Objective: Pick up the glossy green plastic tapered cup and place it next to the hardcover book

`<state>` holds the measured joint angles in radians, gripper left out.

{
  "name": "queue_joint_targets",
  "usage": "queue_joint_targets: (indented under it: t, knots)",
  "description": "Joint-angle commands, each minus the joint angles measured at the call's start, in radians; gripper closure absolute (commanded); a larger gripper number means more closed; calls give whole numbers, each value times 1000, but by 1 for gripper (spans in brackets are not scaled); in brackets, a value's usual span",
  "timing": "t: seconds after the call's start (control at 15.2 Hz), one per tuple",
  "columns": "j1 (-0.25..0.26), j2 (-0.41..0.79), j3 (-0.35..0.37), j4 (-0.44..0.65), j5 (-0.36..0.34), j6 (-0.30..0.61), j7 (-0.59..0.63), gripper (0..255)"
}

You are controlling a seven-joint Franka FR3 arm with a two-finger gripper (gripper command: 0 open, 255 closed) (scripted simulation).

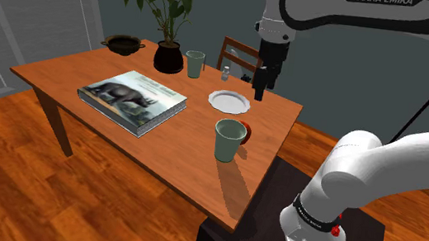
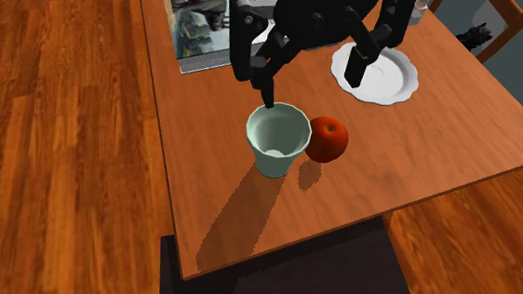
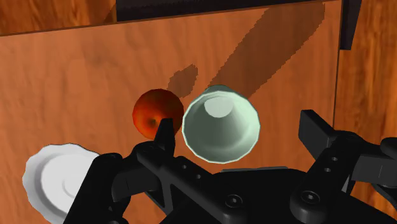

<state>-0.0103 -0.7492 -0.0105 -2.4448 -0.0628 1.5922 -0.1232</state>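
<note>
Hovering with jaws spread above the pale green cup (image 2: pixel 278 141), which stands upright on the surface (image 2: pixel 436 152) just beside a red apple (image 2: pixel 326 139), the arm (image 1: pixel 358 11) seems mid-approach and next needs a centred descent that straddles the cup without nudging the apple.

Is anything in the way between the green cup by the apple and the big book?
Nothing visible. Only bare table lies between the green cup and the book. The apple sits on the cup's far side from the book, and the plate lies off that path.
</note>
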Motion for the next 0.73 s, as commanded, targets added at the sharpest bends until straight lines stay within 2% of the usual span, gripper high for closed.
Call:
queue_joint_targets:
  t: [0.0, 0.33, 0.66]
  knots:
    - [0, 0, 0, 0, 0, 0, 0, 0]
    - [16, 59, 71, -114, -3, 190, 84, 0]
    - [22, 173, 144, -188, -24, 389, 181, 0]
